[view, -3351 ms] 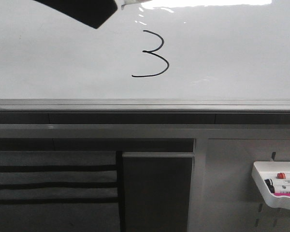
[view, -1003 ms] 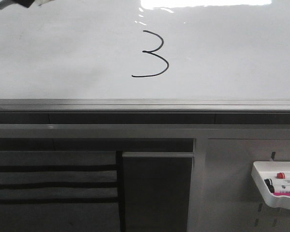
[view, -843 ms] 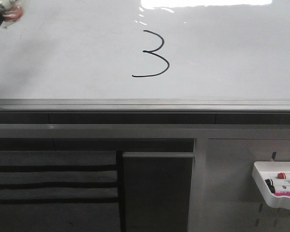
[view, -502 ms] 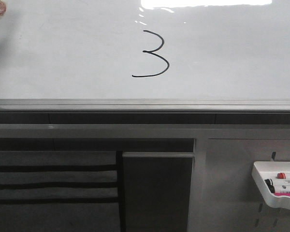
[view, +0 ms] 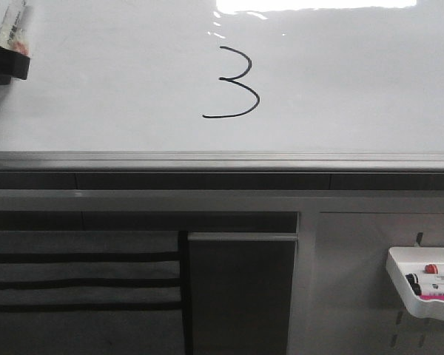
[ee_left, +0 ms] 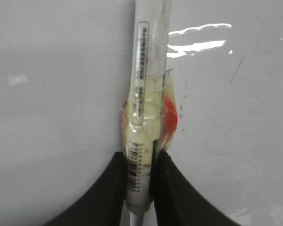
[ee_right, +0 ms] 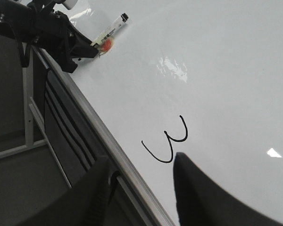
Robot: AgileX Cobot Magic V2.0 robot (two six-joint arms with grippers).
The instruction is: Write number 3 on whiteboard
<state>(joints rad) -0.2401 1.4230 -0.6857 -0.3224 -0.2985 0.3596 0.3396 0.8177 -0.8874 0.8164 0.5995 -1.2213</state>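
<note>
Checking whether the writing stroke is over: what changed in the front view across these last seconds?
The left tool, shut on the marker, moved from above the number 3 to the whiteboard's left edge, then dropped lower. The 3 and the marker tray stayed unchanged.

Low on my right I see a grey pegboard panel carrying a white tray. In the tray lie markers: one with a red cap, one with a black cap, and a pink-banded one along its front. At lower left sits a grey slatted panel, with a dark flat panel just right of it.
</note>
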